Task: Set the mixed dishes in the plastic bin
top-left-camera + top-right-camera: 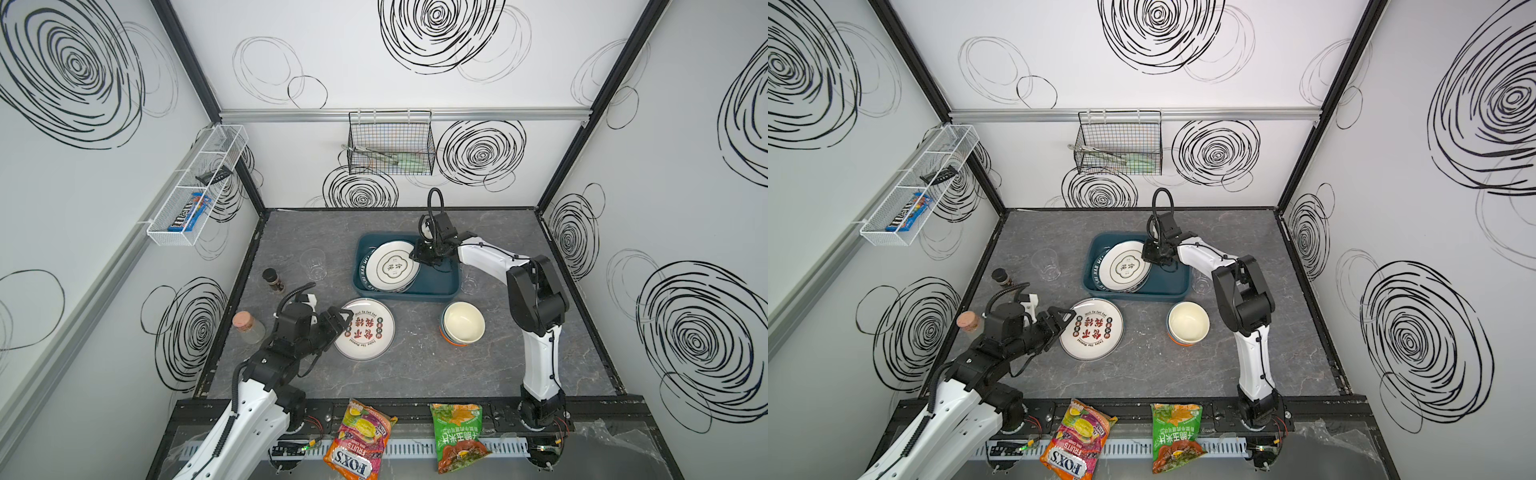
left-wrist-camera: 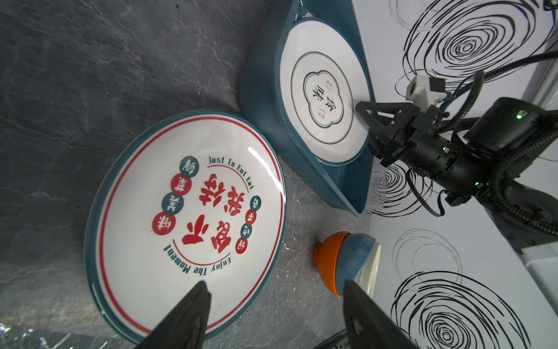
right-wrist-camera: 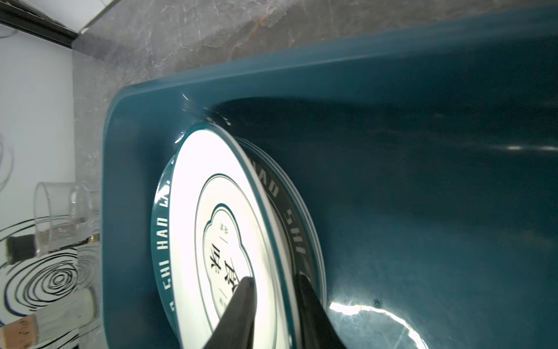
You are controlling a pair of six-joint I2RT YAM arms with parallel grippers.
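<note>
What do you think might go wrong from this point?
The quatrefoil plate lies tilted on the lettered-rim plate in the bin, its rim between the fingers of the right end effector; pulling away could snag and shift it. The clear cup beside the bin stands close to that arm and might get knocked.

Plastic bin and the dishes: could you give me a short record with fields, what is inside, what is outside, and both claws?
container: dark teal bin, back middle of table
inside: quatrefoil plate on top of teal-lettered plate
outside: red-character plate; stacked bowls; clear cup left of bin; clear cup right of bin
left claw: open, at red-character plate's edge
right claw: slightly open, astride quatrefoil plate's rim
</note>
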